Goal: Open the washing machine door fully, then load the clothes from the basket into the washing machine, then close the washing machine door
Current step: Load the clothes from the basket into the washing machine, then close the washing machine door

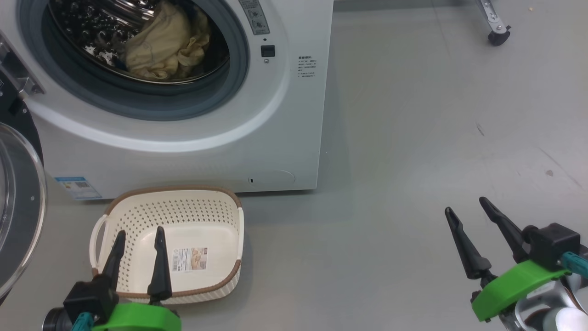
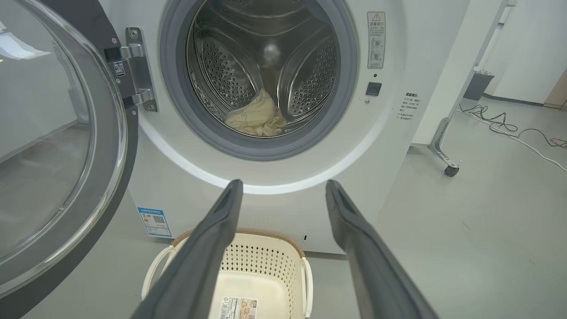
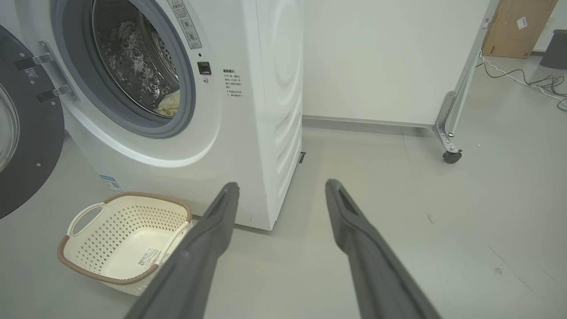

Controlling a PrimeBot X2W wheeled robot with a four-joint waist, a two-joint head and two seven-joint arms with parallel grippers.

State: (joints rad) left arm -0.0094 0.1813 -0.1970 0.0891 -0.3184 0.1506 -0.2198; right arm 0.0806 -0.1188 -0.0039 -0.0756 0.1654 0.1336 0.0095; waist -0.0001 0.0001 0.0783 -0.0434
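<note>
**Load's in, door hanging open: what can bite on the close?**

Quick read: the clothes (image 1: 165,43) are inside the washing machine (image 1: 183,151), bunched low in the drum (image 2: 310,75) and pretty close to the grey gasket (image 1: 138,103) at the front. The basket (image 1: 138,211) sits on the floor just in front of the washing machine, below the opening, bare bottom w/ its label sticker (image 1: 189,259) showing. So imo only the door step is left.

The washing machine door (image 2: 53,146) is swung out to the left of the washing machine on its hinge (image 2: 139,66). Left gripper (image 1: 140,231) hovers in front of the washing machine, over the basket, fingers spread wide, nothing in them. Right gripper (image 1: 465,205) is well off to the right of the washing machine, also spread and holding nothing.

Stuff that could go wrong, afaict:
- A fold of the clothes near the gasket gets pinched by the door, so no latch.
- Long thin fingers on a glossy rim or the bulging glass: easy to skid off mid-push, esp. at a bad angle.
- Left arm has to get round to the far side of the door from in front of the washing machine, and could clip the basket or the door edge.
- Soft push = door rests on the washing machine w/o clicking shut.
- Can't tell if the door's lower rim clears the basket on the swing.
</note>
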